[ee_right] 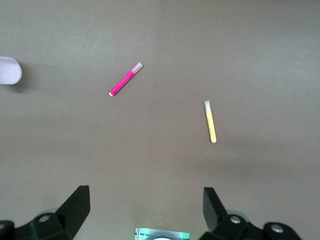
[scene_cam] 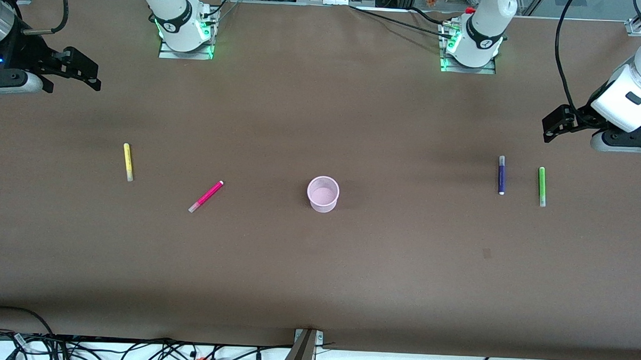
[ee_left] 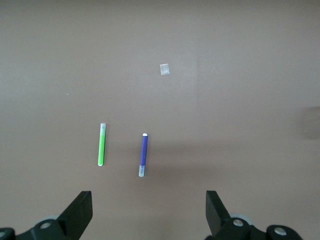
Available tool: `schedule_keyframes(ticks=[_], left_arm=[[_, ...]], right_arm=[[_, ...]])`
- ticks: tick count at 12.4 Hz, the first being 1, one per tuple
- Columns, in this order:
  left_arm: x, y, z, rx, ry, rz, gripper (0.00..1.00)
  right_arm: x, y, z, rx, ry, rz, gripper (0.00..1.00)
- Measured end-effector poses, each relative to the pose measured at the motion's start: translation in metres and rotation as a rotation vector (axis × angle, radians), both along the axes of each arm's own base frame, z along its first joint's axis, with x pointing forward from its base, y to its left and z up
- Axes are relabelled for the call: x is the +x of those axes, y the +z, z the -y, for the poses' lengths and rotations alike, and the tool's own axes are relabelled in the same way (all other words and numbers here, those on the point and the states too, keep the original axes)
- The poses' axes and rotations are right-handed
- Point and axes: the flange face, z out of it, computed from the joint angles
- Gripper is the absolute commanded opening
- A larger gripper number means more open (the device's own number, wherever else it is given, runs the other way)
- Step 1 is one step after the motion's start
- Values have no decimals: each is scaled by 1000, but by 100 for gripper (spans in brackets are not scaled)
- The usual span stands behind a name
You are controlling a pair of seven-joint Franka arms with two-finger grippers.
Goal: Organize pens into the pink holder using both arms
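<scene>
The pink holder stands upright in the middle of the table; its edge shows in the right wrist view. The yellow pen and the magenta-pink pen lie toward the right arm's end and show in the right wrist view, yellow and magenta-pink. The dark purple pen and the green pen lie side by side toward the left arm's end and show in the left wrist view, purple and green. My right gripper is open and empty, up at its end. My left gripper is open and empty, above the table by the green and purple pens.
The arms' bases stand at the table's back edge. A small pale patch marks the brown table nearer the camera than the purple pen. Cables hang along the front edge.
</scene>
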Motion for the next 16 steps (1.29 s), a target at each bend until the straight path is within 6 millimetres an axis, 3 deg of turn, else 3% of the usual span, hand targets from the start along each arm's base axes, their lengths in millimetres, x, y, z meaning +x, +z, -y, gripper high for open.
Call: schedule_keyframes(ticks=[5, 8, 10, 13, 15, 16], left_arm=[[0, 0, 0, 0, 0, 0, 100], [0, 0, 0, 0, 0, 0, 100], [0, 0, 0, 0, 0, -1, 100], [-2, -3, 0, -1, 2, -29, 100], [-8, -30, -3, 8, 11, -172, 100], [-4, -56, -8, 12, 21, -255, 100]], right_arm=[[0, -5, 0, -2, 1, -26, 100], [18, -41, -11, -11, -64, -84, 100], [44, -97, -38, -31, -204, -114, 100], [84, -214, -87, -66, -448, -131, 100], [100, -278, -99, -49, -567, -141, 100], [105, -306, -101, -31, -615, -150, 100]])
